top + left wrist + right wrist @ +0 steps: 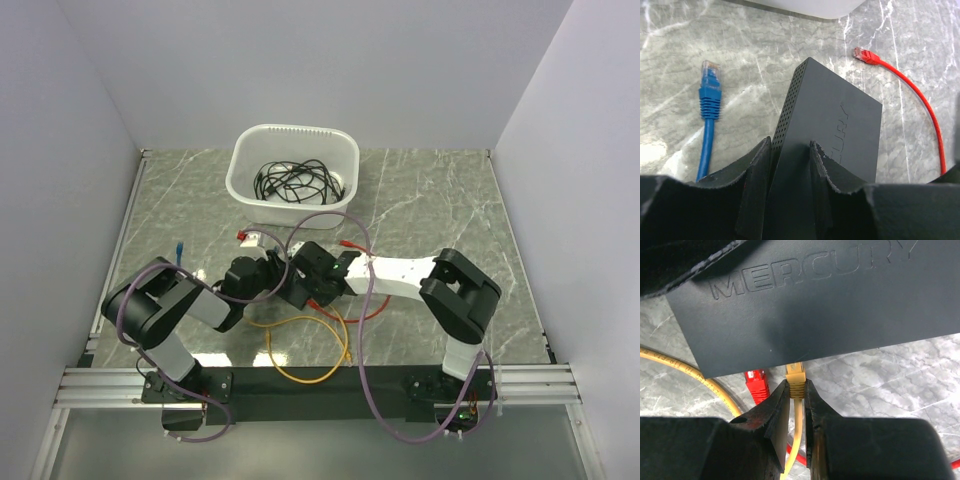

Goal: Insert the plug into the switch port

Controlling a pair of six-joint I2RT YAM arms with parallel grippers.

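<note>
Left gripper [790, 145] clamps the flat matte-black box switch [832, 115]; right gripper [796, 387] pinches the yellow plastic plug [795, 375] — align squarely, push straight.

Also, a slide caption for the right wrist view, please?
Right gripper holds yellow plug at the edge of the black switch.

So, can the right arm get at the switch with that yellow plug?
Probably yes: the yellow plug in the right gripper sits at the switch edge, with nothing between them.
</note>
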